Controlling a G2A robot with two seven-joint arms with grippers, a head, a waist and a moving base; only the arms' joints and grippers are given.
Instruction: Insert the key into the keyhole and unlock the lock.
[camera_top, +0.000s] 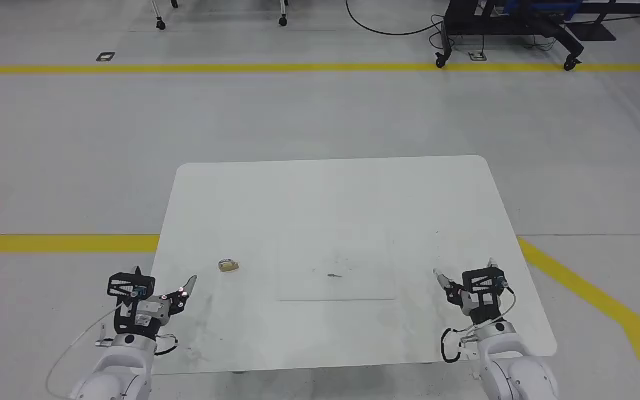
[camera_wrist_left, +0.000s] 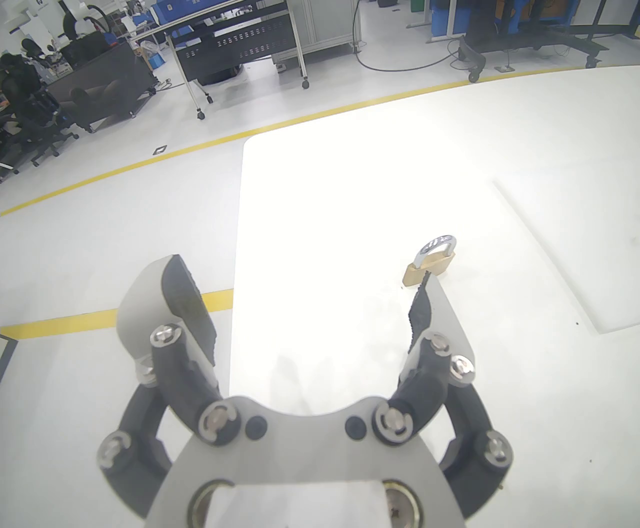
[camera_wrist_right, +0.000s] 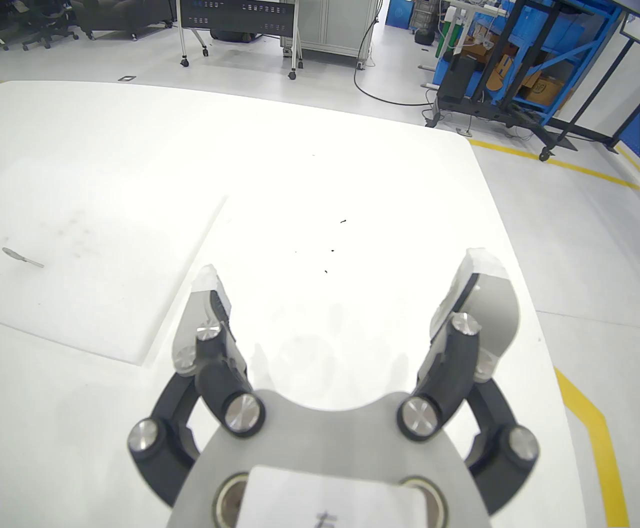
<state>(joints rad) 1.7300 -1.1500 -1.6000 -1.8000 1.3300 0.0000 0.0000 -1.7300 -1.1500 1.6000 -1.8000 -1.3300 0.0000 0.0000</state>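
At the lower left of the top view, our left gripper (camera_top: 160, 290) hovers over the near table edge, jaws apart and empty. At the lower right, our right gripper (camera_top: 466, 276) is likewise spread, holding nothing. A little farther in, left of centre, the brass lock (camera_top: 230, 265) lies on the white table (camera_top: 330, 200), near the left gripper. The key (camera_top: 333, 275) lies around the middle, well apart from the lock. We judge the task not yet begun: neither piece is grasped, the key is outside the keyhole, and the shackle looks closed. Grasping, inserting and turning all remain.
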